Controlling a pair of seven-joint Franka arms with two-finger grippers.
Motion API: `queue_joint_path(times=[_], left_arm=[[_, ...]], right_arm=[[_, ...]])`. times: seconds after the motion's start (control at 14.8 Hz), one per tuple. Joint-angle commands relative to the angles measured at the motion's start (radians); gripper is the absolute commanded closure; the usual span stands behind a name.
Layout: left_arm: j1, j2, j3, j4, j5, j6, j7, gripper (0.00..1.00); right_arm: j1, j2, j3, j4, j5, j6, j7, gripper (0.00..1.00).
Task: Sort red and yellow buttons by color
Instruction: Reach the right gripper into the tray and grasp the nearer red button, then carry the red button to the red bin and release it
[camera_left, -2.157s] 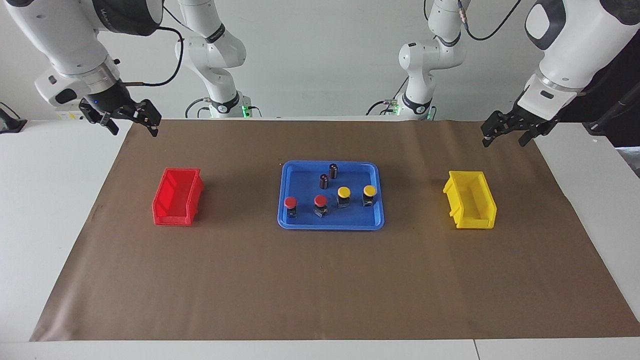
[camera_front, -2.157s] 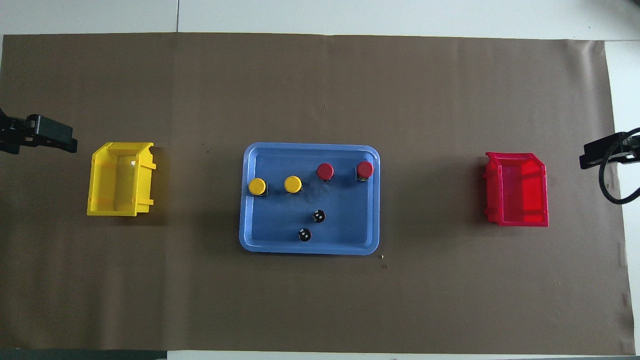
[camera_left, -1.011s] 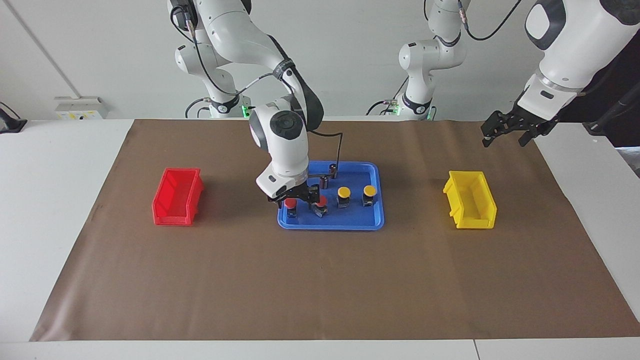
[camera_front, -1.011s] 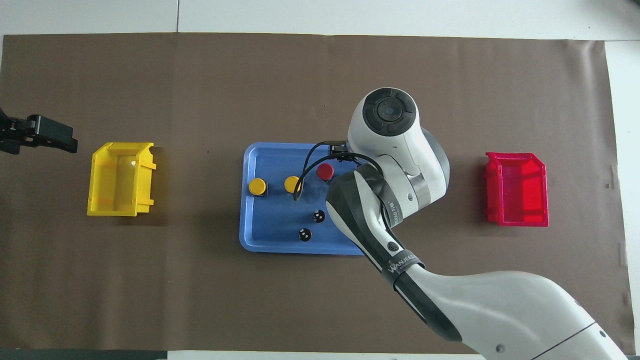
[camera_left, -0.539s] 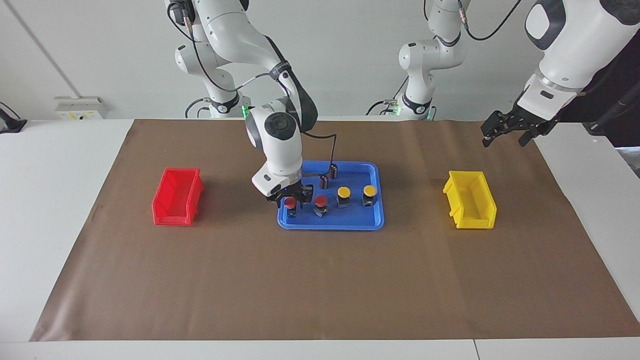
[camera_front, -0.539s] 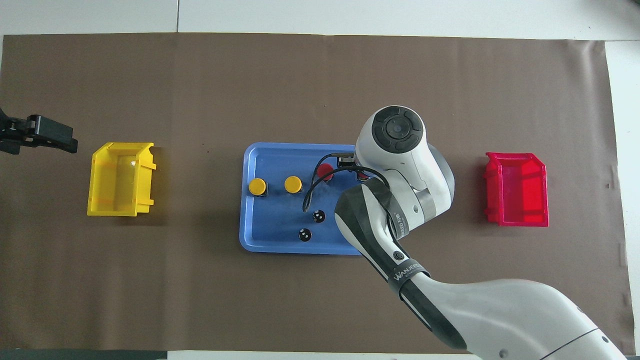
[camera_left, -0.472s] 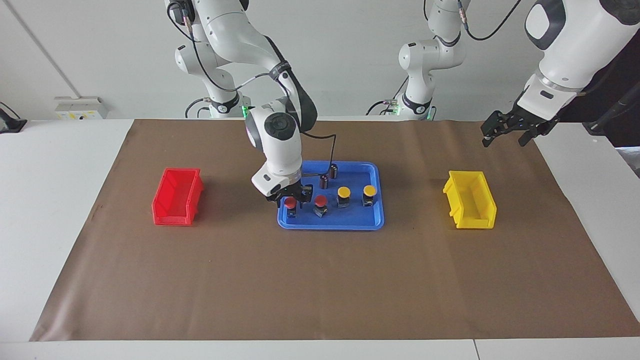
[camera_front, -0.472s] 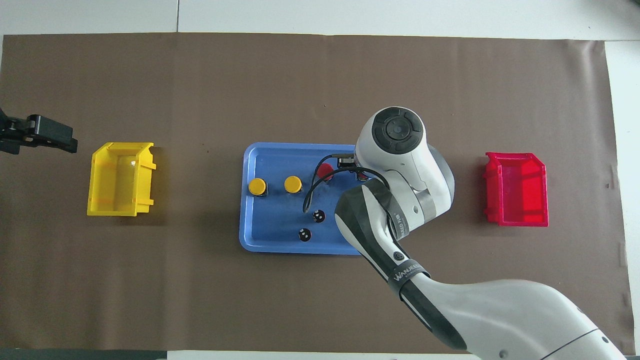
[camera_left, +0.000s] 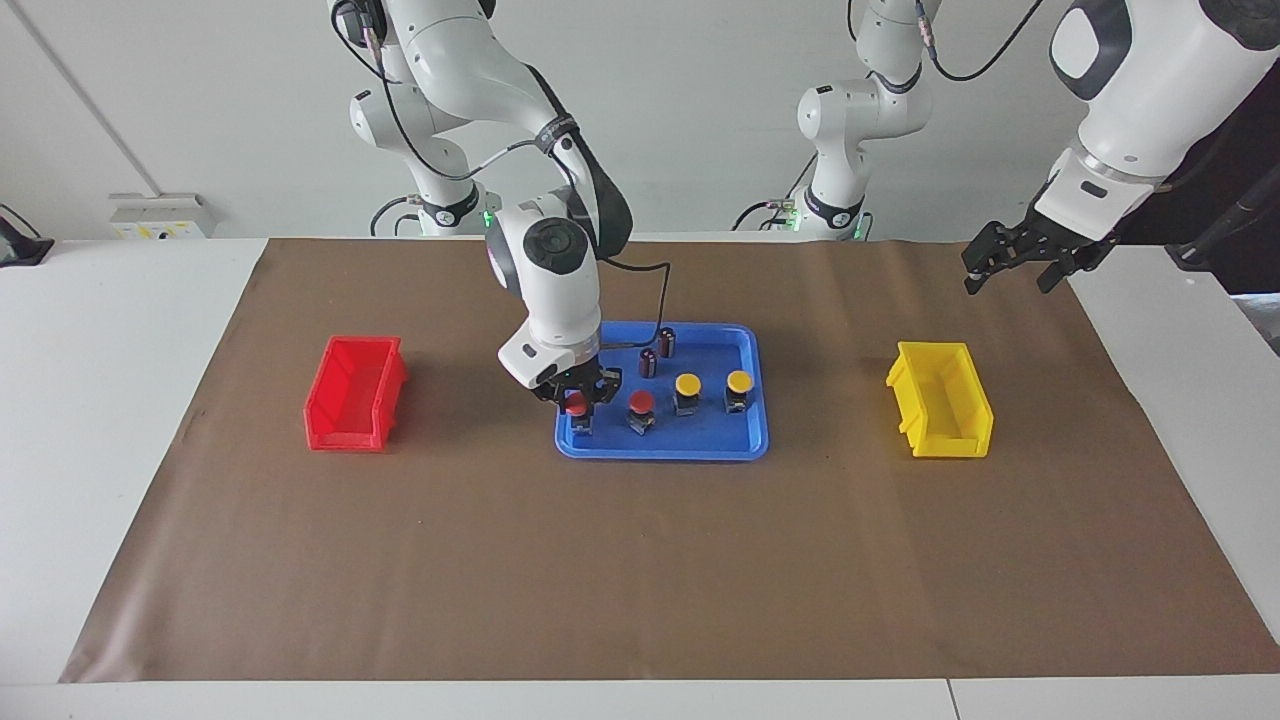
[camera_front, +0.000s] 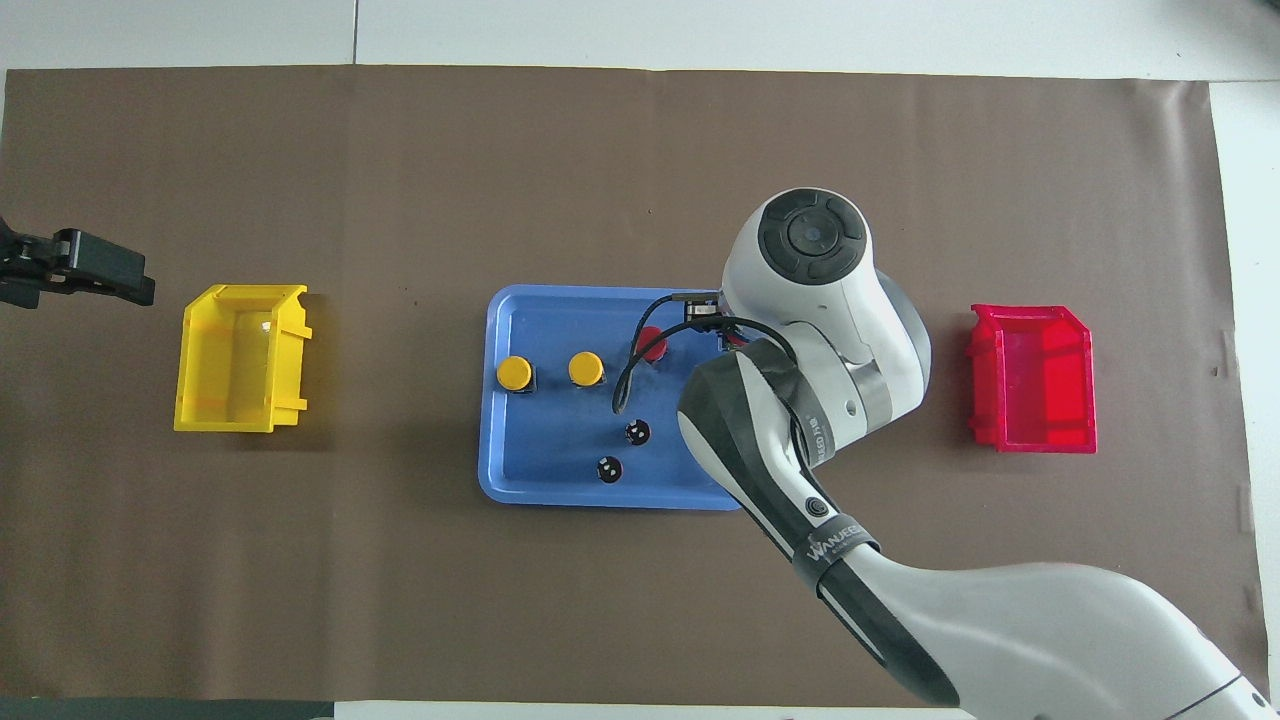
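Right gripper (camera_left: 576, 397) pinched the red button (camera_left: 575, 404) at the tray's (camera_left: 660, 449) eight o'clock corner; left gripper (camera_left: 1020, 262) waited, fingers spread. Button judged light, rigid; grip best below its slippery cap.

Robotics lab: white arms (camera_left: 470, 70), papered table (camera_left: 640, 560) (bare walls)

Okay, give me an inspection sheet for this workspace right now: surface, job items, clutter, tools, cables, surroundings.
Surface: brown mat covers the table.
Job's things: blue tray holds two red buttons and two yellow buttons; red bin and yellow bin hold nothing.
Clutter: two dark cylinders in the tray.
Tools: right tool shut on the red button at the tray's end toward the red bin; left tool open, waiting near the yellow bin.
Cables: black cable on the right arm, looping over the tray.
Surroundings: white wall behind the table.
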Motion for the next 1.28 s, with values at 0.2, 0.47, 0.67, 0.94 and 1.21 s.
queue_joint_path(times=[0.2, 0.47, 0.67, 0.94, 1.21], left_arm=[[0.006, -0.026, 0.001, -0.023, -0.011, -0.010, 0.009, 0.00], [0.006, -0.025, 0.001, -0.023, -0.011, -0.010, 0.009, 0.00], [0.006, -0.025, 0.001, -0.023, -0.011, -0.010, 0.009, 0.00], [0.004, -0.025, 0.001, -0.023, -0.011, -0.010, 0.009, 0.00], [0.006, -0.025, 0.001, -0.023, -0.011, -0.010, 0.009, 0.00]], right_arm=[[-0.298, -0.355, 0.001, -0.265, 0.002, -0.124, -0.402, 0.87], [-0.457, -0.459, -0.001, -0.474, 0.002, 0.028, -0.648, 0.86], [-0.493, -0.473, -0.002, -0.521, -0.014, 0.071, -0.692, 0.86], [-0.533, -0.470, -0.001, -0.580, -0.043, 0.148, -0.721, 0.86], [-0.548, -0.460, -0.001, -0.638, -0.059, 0.212, -0.734, 0.86]])
